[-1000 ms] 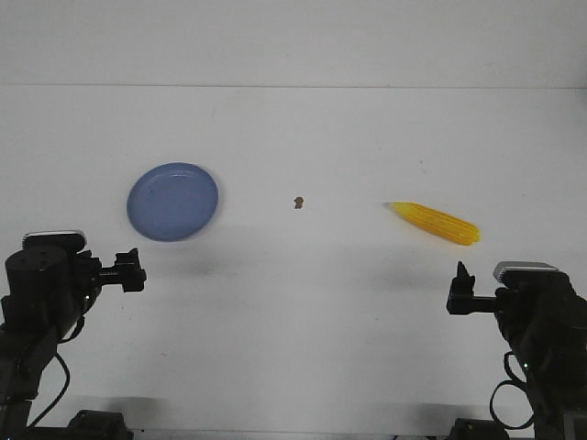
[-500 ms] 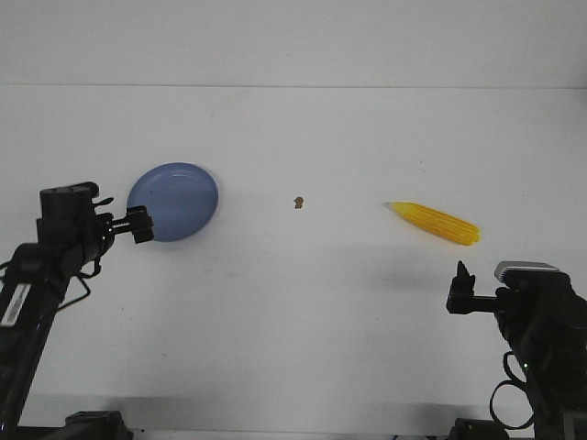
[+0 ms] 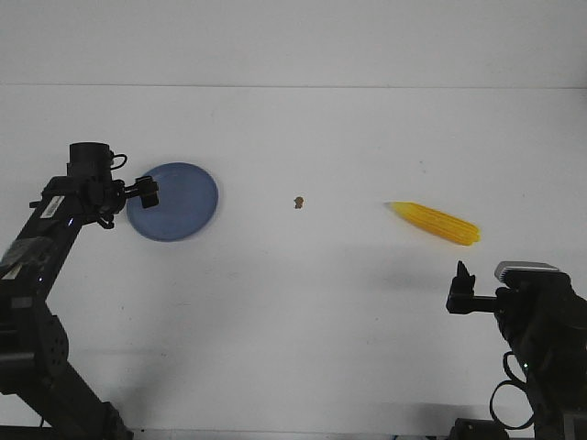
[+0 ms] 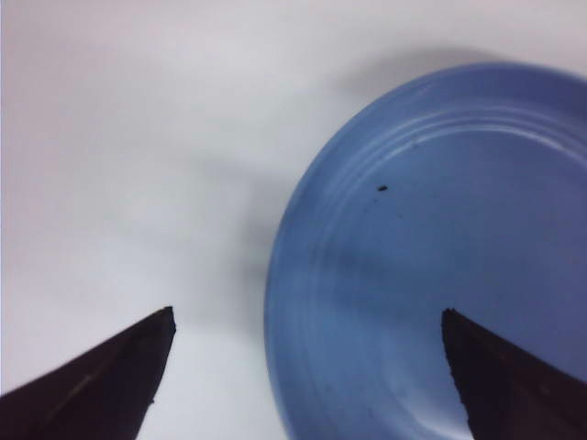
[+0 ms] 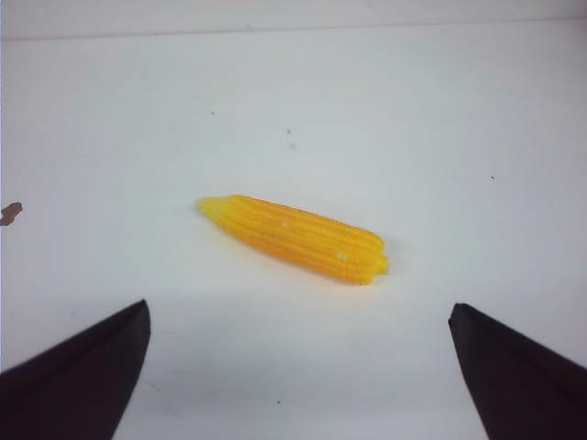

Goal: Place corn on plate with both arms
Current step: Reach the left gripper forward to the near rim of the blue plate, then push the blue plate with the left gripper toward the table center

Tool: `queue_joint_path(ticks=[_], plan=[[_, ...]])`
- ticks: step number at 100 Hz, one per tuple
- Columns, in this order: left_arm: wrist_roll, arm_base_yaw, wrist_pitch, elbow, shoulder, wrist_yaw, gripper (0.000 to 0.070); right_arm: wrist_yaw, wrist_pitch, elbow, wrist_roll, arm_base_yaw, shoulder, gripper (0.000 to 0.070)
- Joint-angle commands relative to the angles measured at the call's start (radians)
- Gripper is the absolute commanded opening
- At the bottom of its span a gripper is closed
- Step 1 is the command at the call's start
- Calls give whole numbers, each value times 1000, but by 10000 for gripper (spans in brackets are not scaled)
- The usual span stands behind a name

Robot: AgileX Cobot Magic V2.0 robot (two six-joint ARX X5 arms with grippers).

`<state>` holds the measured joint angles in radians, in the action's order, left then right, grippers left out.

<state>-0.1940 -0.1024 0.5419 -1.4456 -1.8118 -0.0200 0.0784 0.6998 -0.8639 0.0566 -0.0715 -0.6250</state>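
The yellow corn (image 3: 437,223) lies on the white table at the right, its pointed end toward the middle; it also shows in the right wrist view (image 5: 295,238). The blue plate (image 3: 179,203) lies at the left and fills much of the left wrist view (image 4: 431,257). My left gripper (image 3: 147,191) is open and empty over the plate's left edge, one finger over the plate, the other over bare table. My right gripper (image 3: 461,286) is open and empty, nearer the front than the corn and apart from it.
A tiny brown speck (image 3: 299,202) lies on the table between the plate and the corn; it also shows at the edge of the right wrist view (image 5: 9,213). The table's far edge meets a white wall.
My left arm has come down and swung forward from the front left to the plate's left edge. The right arm, corn and plate have not moved.
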Motion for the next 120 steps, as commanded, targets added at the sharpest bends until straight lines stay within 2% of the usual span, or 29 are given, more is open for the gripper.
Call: queue_joint_path(ticks=[1, 36, 43, 47, 58, 61, 64, 77, 102, 120], plan=[[10, -3, -9, -22, -47, 2, 592, 2, -3, -21, 8, 0, -3, 700], [9, -10, -21, -22, -138, 2, 592, 2, -3, -21, 8, 0, -3, 700], [8, -10, -20, -22, -139, 2, 562, 3, -3, -21, 8, 0, -3, 700], [8, -10, -20, -22, -139, 2, 485, 2, -3, -21, 8, 0, -3, 700], [9, -10, -15, -22, -139, 4, 102, 2, -3, -21, 8, 0, -3, 700], [9, -10, -15, -22, -139, 6, 26, 2, -3, -21, 8, 0, -3, 700], [9, -10, -16, -22, -139, 12, 0, 2, -3, -21, 8, 0, -3, 700], [8, -18, -21, -22, -138, 90, 4, 2, -3, -21, 8, 0, -3, 700], [5, -28, -4, -22, -98, 377, 4, 2, -3, -21, 8, 0, -3, 700], [8, -3, 11, -21, -40, 476, 4, 2, -3, -21, 8, 0, -3, 700]])
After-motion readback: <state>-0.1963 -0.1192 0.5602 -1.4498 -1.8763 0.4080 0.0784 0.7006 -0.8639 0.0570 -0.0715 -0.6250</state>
